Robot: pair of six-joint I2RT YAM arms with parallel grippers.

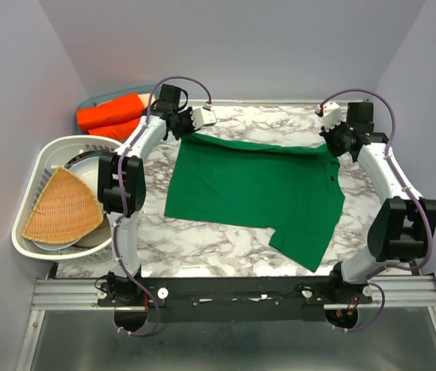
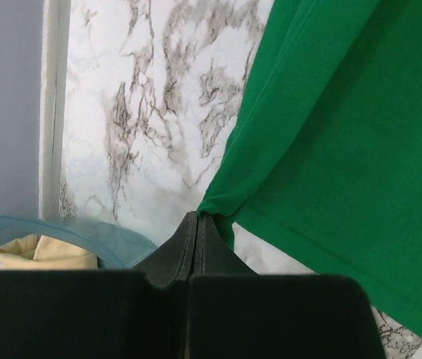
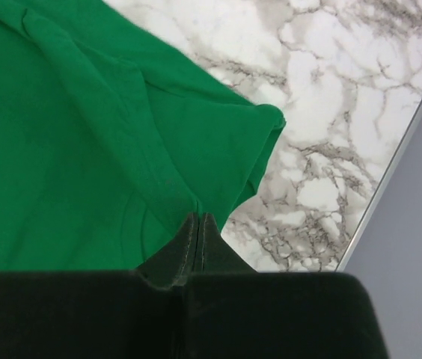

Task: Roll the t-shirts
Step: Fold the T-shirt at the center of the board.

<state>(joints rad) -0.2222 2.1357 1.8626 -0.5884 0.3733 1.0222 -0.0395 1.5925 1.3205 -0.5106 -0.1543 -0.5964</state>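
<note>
We work on the table (image 1: 226, 243), where the shirt (image 1: 249, 185) lies spread across the middle, one sleeve pointing to the near right. Both grippers are clamped on its far edge: the left gripper (image 2: 198, 218) pinches the far-left corner, the right gripper (image 3: 198, 218) a fold at the far-right corner. We judge the step goes best if both arms travel together, level, with the edge taut between them. From the fingertips the cloth runs toward the arm bases.
</note>
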